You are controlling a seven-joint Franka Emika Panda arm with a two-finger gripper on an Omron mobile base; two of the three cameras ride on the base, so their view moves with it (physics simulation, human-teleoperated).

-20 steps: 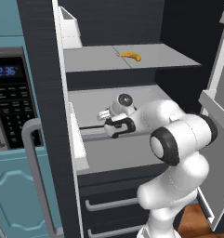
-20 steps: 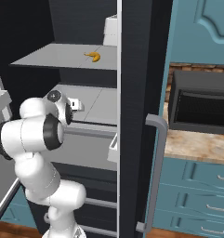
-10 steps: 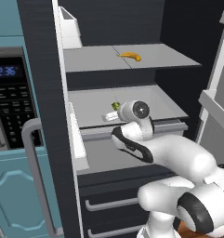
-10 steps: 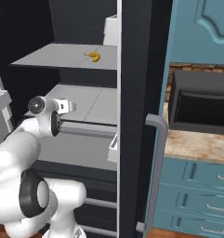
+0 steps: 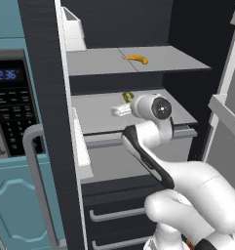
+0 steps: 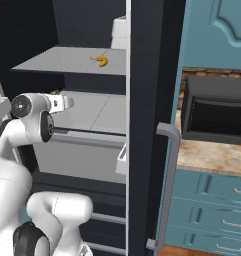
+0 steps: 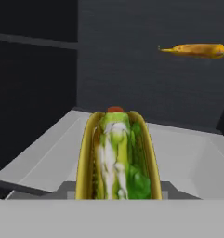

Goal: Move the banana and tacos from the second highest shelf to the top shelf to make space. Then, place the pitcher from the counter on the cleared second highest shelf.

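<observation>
The banana point(image 5: 137, 59) lies on the top shelf point(image 5: 177, 61), near its centre seam and well back from the thin front edge, with bare slab to either side. Above the second highest shelf point(image 5: 97, 114), the tacos point(image 7: 116, 155) sit upright, close in front of the hand camera. The fingers point(image 5: 120, 111) grasp the tacos.

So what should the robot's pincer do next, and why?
Probably lift the olive-green folded taco up toward the thin-edged grey top shelf. The taco sits right at the pincer, above the thick-rimmed lower shelf, and the small yellow banana already lies up top.
</observation>
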